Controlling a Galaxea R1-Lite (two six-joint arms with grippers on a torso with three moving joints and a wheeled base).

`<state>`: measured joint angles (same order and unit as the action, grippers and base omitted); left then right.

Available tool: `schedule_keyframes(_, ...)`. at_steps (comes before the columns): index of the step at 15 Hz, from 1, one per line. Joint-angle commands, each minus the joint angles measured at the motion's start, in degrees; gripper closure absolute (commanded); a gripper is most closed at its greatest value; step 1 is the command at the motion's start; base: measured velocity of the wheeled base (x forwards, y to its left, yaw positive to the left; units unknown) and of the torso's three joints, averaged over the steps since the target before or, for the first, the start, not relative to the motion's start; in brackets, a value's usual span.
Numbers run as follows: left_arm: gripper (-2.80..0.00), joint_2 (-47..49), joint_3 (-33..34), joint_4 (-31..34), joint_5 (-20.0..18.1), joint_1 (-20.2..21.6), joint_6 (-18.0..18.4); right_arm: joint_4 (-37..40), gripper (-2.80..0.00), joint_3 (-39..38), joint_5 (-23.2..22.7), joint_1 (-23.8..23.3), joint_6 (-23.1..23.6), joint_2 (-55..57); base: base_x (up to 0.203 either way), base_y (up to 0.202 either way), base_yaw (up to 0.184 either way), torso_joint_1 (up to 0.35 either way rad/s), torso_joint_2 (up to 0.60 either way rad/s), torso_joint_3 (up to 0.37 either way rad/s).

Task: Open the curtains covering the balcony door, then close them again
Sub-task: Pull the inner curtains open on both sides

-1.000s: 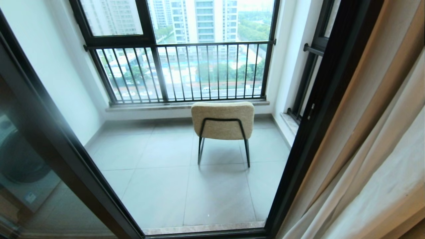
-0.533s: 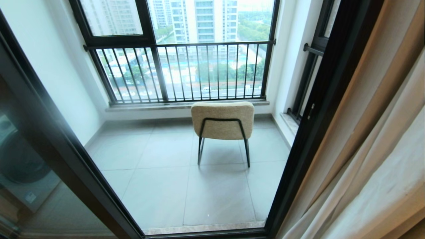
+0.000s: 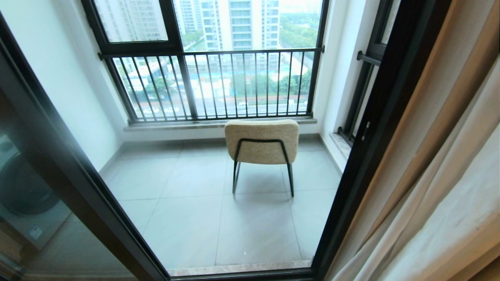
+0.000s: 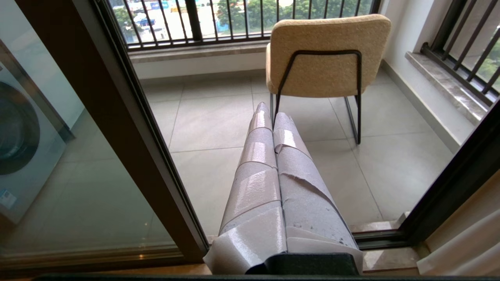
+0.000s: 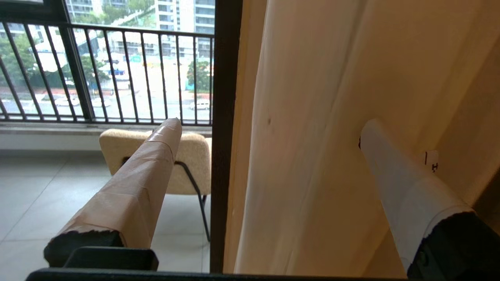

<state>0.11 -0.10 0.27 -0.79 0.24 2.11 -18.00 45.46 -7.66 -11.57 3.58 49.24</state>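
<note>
— Glass is seen first, at the left: the clear sliding panel of the balcony door (image 3: 43,187) in its dark brown-black metal frame, and a washing machine (image 3: 21,195) is visible through it. What is shown after it?

— Grey floor tiles (image 3: 187,218) of the balcony are seen through the door opening. A beige upholstered chair with thin black metal legs (image 3: 261,142) is placed on them, its back turned to the camera. Behind it, the window with the black-barred railing (image 3: 213,84) is seen.

— And where are the curtains?

— The sheer white floor-length curtains (image 3: 441,230) are gathered at the right side, beyond the right post of the door frame, together with a thicker tan drape (image 3: 449,105). The opening is left uncovered.

— Are the grippers in the head view?

— No, they are seen only in the wrist views. The left gripper (image 4: 269,111) is clenched, its taped fingers pressed together with nothing between them; it is pointed toward the chair. The right gripper (image 5: 269,125) is spread wide and is empty. One finger (image 5: 144,187) is seen in front of the chair, the other finger (image 5: 402,183) is before the pale fabric, and the door frame post and the edge of the fabric are seen between them. Whether the fabric is touched cannot be told.
</note>
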Motion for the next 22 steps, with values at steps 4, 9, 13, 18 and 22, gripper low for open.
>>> schedule_keyframes(4,0.0,0.0,0.0,0.0,0.0,0.0,0.0,-8.4,-2.8,4.1,0.0,-1.0,0.2,12.1,0.0,0.0,0.0,0.0,0.0,0.0)
schedule_keyframes(9,0.0,0.0,0.0,0.0,0.0,0.0,0.0,-11.5,-2.8,7.6,0.0,-3.5,0.2,17.4,0.0,0.0,0.0,0.0,0.0,0.0)
schedule_keyframes(13,0.0,0.0,0.0,0.0,0.0,0.0,0.0,-13.0,-2.8,8.4,0.0,-4.5,0.1,19.0,0.0,0.0,0.0,0.0,0.0,0.0)
schedule_keyframes(18,0.0,0.0,0.0,0.0,0.0,0.0,0.0,-13.2,0.0,8.2,-0.1,-4.7,-0.2,19.4,0.0,0.0,0.0,0.0,0.0,0.0)
schedule_keyframes(22,0.0,0.0,0.0,0.0,0.0,0.0,0.0,-14.8,0.0,8.3,-0.3,-4.6,-0.3,20.0,0.0,0.0,0.0,0.0,0.0,0.0)
